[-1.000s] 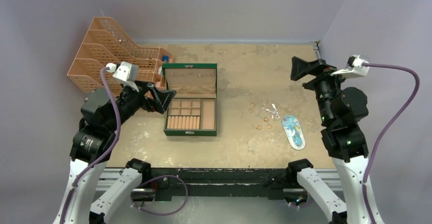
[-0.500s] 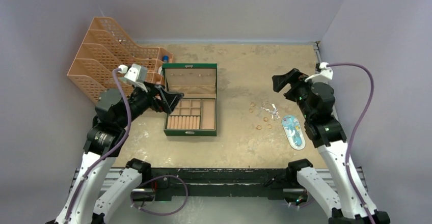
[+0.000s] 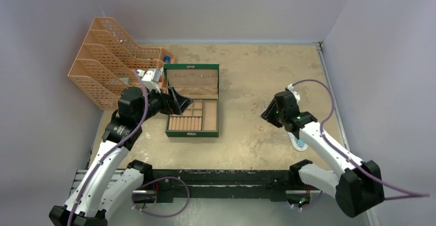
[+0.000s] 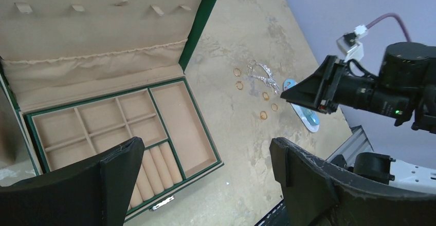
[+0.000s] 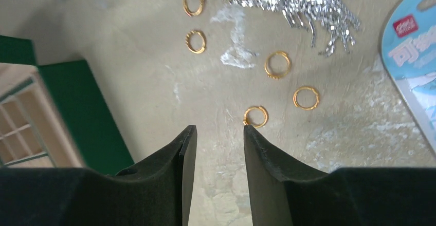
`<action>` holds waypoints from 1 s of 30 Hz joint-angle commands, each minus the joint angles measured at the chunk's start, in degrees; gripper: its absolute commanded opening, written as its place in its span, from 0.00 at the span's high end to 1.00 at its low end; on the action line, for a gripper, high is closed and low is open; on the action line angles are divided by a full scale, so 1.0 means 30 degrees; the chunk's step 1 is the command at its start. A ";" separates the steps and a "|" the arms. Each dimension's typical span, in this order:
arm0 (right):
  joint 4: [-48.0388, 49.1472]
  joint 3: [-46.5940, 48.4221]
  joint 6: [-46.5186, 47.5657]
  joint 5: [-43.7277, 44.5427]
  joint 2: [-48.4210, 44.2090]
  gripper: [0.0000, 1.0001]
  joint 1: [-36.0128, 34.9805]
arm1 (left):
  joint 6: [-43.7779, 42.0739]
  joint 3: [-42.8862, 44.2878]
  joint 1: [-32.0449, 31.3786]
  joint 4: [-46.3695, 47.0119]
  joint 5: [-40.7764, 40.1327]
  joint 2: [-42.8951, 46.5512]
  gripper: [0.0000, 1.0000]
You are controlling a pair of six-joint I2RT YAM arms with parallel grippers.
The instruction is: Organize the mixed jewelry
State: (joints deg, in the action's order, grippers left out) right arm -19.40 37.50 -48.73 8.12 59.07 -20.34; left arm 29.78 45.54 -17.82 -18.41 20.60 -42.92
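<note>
The mixed jewelry lies on the tan table right of the open green box [image 3: 192,133]. It is several thin gold rings [image 5: 277,64] and a silvery glittery tangle [image 5: 308,5]. My right gripper [image 5: 219,128] hovers low over the table just short of the nearest ring [image 5: 255,116]. Its jaws stand partly apart with nothing between them. In the top view it [image 3: 267,114] covers most of the pile, and a ring [image 3: 261,129] shows beside it. My left gripper [image 4: 205,146] is wide open and empty above the box's left side. The rings [image 4: 266,96] and tangle [image 4: 262,74] show beyond it.
A light-blue oval packet [image 5: 411,67] lies right beside the rings, partly under my right arm [image 3: 329,146]. Orange mesh file trays [image 3: 110,56] stand at the back left, behind the box's raised lid [image 3: 191,78]. The right wall runs close to the table's edge.
My right arm has swung down and left from high at the right edge to low over the jewelry, and its jaws have narrowed. My left arm has moved right toward the box.
</note>
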 commanded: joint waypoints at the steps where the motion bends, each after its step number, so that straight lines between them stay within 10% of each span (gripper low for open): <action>1: 0.0161 -0.0288 -0.1944 0.2023 0.1337 0.59 -0.1325 | 0.0359 -0.0477 -0.0123 0.2091 0.0095 0.0717 0.05; 21: -0.0505 0.2171 -0.1248 0.3809 0.8010 0.76 -0.3776 | 0.0119 -0.0268 0.0028 0.2117 0.0132 -0.0382 0.06; 30: -0.1850 0.2257 -0.1698 0.4365 0.7228 0.66 -0.3935 | 0.0181 -0.0209 0.0258 0.1768 0.0399 -0.0613 0.05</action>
State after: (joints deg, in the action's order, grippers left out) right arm -21.56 42.37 -52.95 18.79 82.96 -31.53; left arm 30.46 44.07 -17.50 -14.70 20.86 -45.08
